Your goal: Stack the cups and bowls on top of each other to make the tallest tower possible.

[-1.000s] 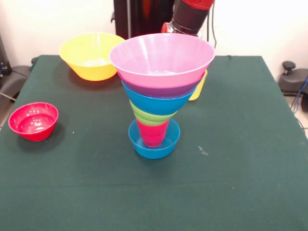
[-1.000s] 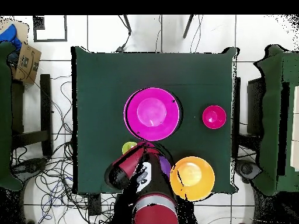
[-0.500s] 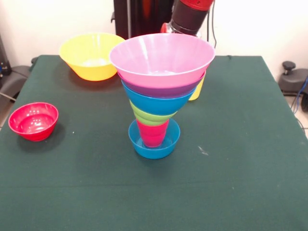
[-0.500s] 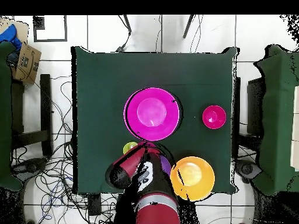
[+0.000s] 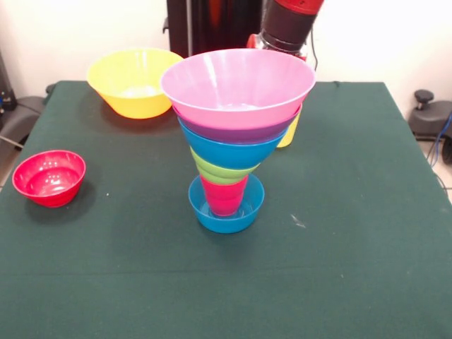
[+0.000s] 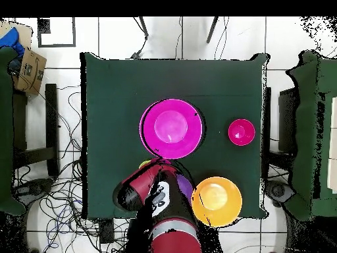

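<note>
The tower [image 5: 233, 141] is standing near the middle of the green table [image 5: 353, 247]: a small blue bowl [image 5: 226, 212] is carrying a red cup [image 5: 224, 196], then lime green, blue and purple bowls, with the wide pink bowl [image 5: 238, 85] sitting on top. These glossy plastic pieces are probably light, stiff and slippery, so gripping a rim looks safest. The yellow bowl [image 5: 134, 81] and the red bowl [image 5: 49, 176] are waiting loose. The arm [image 5: 288, 25] is hanging behind the tower; I cannot tell how its gripper stands. Cables are littering the floor.
</note>
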